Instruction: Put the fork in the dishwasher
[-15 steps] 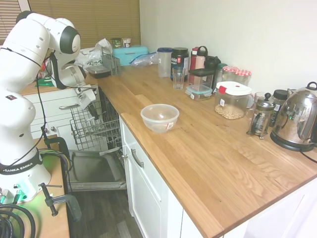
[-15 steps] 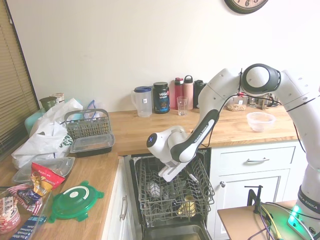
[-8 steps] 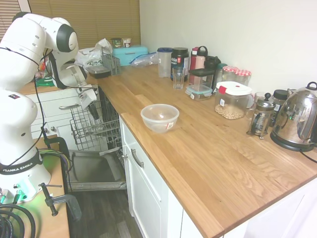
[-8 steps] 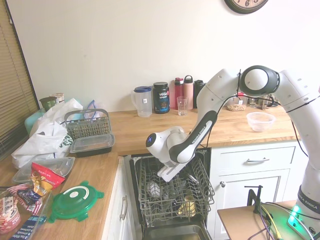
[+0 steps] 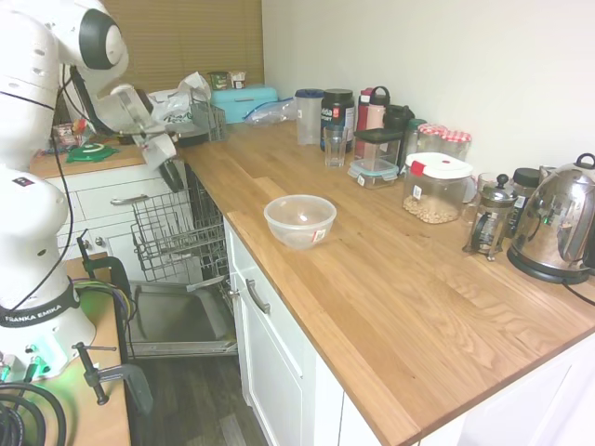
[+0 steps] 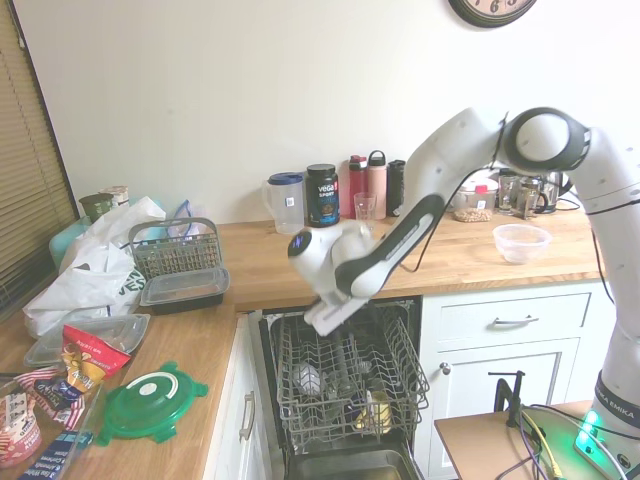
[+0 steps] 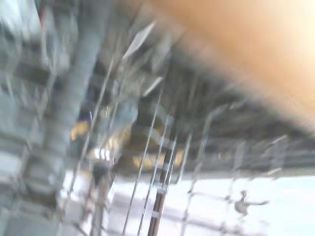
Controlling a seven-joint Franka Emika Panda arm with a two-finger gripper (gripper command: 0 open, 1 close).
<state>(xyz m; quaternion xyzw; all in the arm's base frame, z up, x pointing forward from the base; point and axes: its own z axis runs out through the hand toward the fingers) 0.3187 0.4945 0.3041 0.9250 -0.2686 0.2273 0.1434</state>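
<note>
While blurred, tool [image 5: 173, 173] hovers above dishwasher [image 6: 345, 380] rack.

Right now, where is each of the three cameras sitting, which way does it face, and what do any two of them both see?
First exterior view: by the arm's base, looking along the wooden counter; the white arm rises at the picture's left, gripper above the dishwasher.
Second exterior view: opposite side, facing the wall and open dishwasher; the arm enters from the right.
Wrist view: on the wrist, blurred, looking down into the wire rack; no arm shows.
Shared: both exterior views show the clear bowl and dishwasher rack.
</note>
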